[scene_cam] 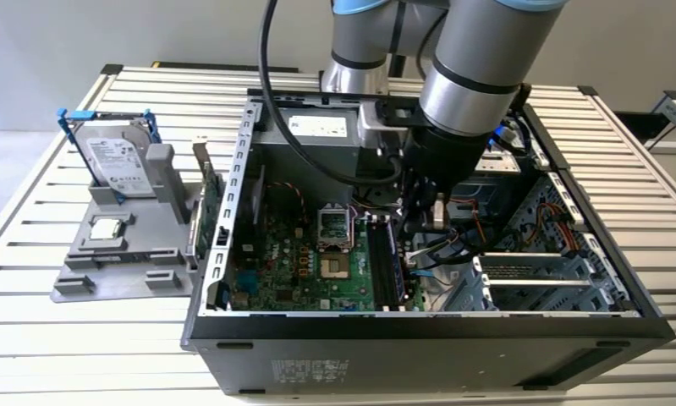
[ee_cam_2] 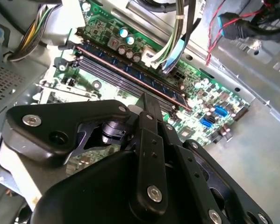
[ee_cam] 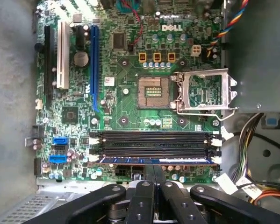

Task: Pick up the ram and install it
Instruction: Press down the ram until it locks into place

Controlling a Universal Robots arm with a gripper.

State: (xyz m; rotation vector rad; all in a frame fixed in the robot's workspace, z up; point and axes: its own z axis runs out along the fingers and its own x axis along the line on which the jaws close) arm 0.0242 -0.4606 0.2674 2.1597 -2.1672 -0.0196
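One grey robot arm reaches down into the open black computer case in the exterior view, and its dark gripper sits low over the green motherboard, beside the long black memory slots. The arm's bulk hides the fingertips here, but the ram shows as a thin blue strip in the rightmost slot. On the exterior view's left stands a grey plastic fixture with an upright silver hard drive.

In the second wrist view, the ram, a long, thin, dark blue-green stick with a reddish lower edge, stands upright in the slot nearest the bundled cables (its far end is partly crossed by them). The black fingers meet in one narrow tip just beside it, holding nothing.

In the first wrist view the ram shows edge-on as a blue strip in the slot closest to the fingers, which are pressed together.
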